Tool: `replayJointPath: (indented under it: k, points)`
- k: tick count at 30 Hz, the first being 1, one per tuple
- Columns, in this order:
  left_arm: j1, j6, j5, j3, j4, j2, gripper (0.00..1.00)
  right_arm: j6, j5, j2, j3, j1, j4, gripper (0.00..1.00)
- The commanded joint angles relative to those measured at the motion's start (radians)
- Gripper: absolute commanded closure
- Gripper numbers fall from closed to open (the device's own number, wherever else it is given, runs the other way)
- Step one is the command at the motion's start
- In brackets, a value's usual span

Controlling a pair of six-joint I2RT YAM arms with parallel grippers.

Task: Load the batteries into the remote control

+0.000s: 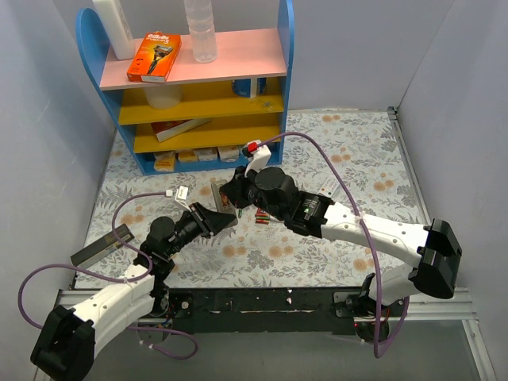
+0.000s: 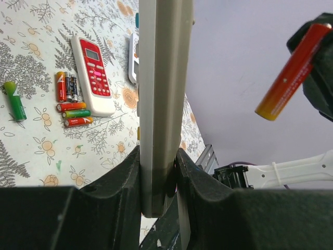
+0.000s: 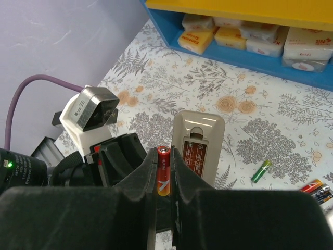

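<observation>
On my left, the left gripper (image 2: 158,169) is clamped on one end of the remote control (image 2: 161,94), and the remote's long axis runs straight out from the jaws, clear of the table (image 1: 357,151). Its back faces my other arm with the battery bay (image 3: 196,151) open (something reddish shows inside; I cannot tell if a cell is already seated). The right gripper (image 3: 163,161) pinches a red battery (image 2: 291,73), near the bay but not touching it. In its wrist view the bay lies just ahead and to the right. The battery's long axis lies roughly along the remote's, somewhat tilted, so I judge a short advance with a small straightening comes next. Loose batteries (image 1: 262,216) lie on the table nearby.
</observation>
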Motion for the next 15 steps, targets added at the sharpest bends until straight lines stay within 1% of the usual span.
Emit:
replayJointPath:
  k: [1,6,15]
  points:
    - [-0.010,-0.010,-0.011,0.043,0.023,-0.014,1.00,-0.040,0.108,-0.004,-0.028,0.009,0.173,0.99]
    - [-0.013,-0.018,-0.022,0.046,0.000,-0.035,1.00,-0.059,0.133,0.010,-0.048,0.011,0.199,0.99]
    - [-0.014,-0.025,-0.025,0.058,-0.020,-0.046,1.00,-0.077,0.110,0.041,-0.057,0.009,0.233,0.99]
